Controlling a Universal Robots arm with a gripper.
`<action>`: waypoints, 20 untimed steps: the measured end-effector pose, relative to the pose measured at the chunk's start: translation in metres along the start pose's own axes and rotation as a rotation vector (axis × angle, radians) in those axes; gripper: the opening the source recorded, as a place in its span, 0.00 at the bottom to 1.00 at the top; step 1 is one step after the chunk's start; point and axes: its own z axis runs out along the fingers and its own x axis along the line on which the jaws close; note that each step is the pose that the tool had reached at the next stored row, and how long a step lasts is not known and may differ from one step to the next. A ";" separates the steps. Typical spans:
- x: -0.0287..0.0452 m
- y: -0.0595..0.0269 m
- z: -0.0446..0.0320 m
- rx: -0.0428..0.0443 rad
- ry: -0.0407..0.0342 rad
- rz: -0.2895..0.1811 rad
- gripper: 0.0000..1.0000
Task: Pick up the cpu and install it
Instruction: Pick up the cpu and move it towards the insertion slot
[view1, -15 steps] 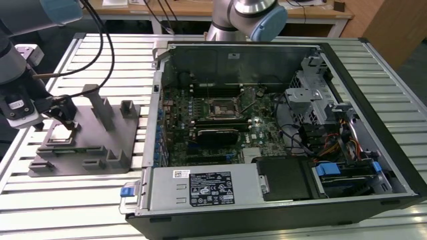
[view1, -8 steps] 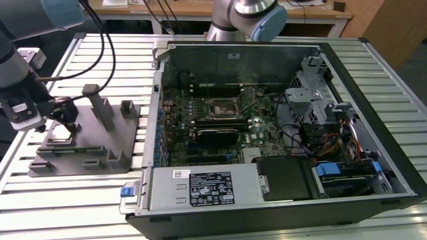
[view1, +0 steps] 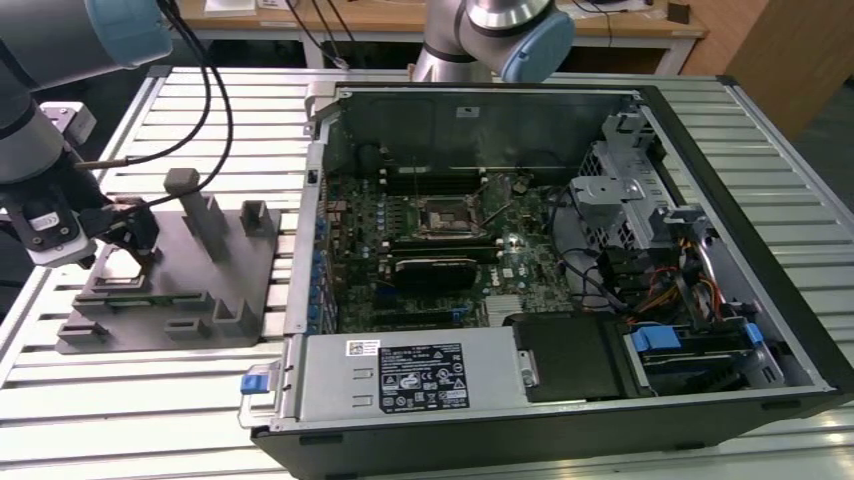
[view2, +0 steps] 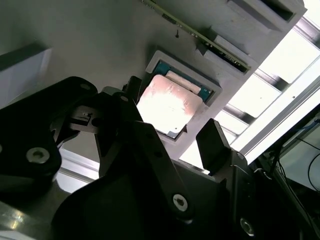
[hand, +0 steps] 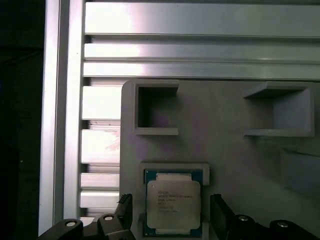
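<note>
Exterior view: the arm (view1: 40, 130) works at the exterior view's left, claw (view1: 138, 252) low over the grey fixture block (view1: 187, 290) on the slatted bench (view1: 160, 410). The open PC case (view1: 694, 230) sits just beside the block, on the exterior view's right. Its motherboard socket (view1: 445, 215) is bare and well apart from the claw, so nothing is installed yet.

Second wrist view: the cpu (view2: 167, 105) lies flat in a raised-rim pocket (view2: 212, 92) of the block. The claw is spread, fingers (view2: 212, 145) one each side of the chip, neither touching it as far as I can tell.

First wrist view: same story. The cpu sits square in the pocket, green border showing round the metal top. The fingers flank it, approx. in line w/ the pocket rim, not inside it.

Risks, as I judge them:
- Fingers close on the rim instead of the chip edges, so no grip. Cause: the spread looks wider than the pocket.
- Off-centre close pushes one edge first, so the cpu tilts or jams in the pocket.
- Thin, slick chip w/ little edge to hold could slip on lift.
- Going too low drives the tips into the block.
</note>
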 end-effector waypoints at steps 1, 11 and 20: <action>0.0000 0.0000 0.0008 0.0000 0.0000 0.000 0.72; 0.0000 0.0008 0.0043 0.0001 0.0006 -0.013 0.72; 0.0001 0.0034 0.0046 0.0019 0.0004 -0.021 0.64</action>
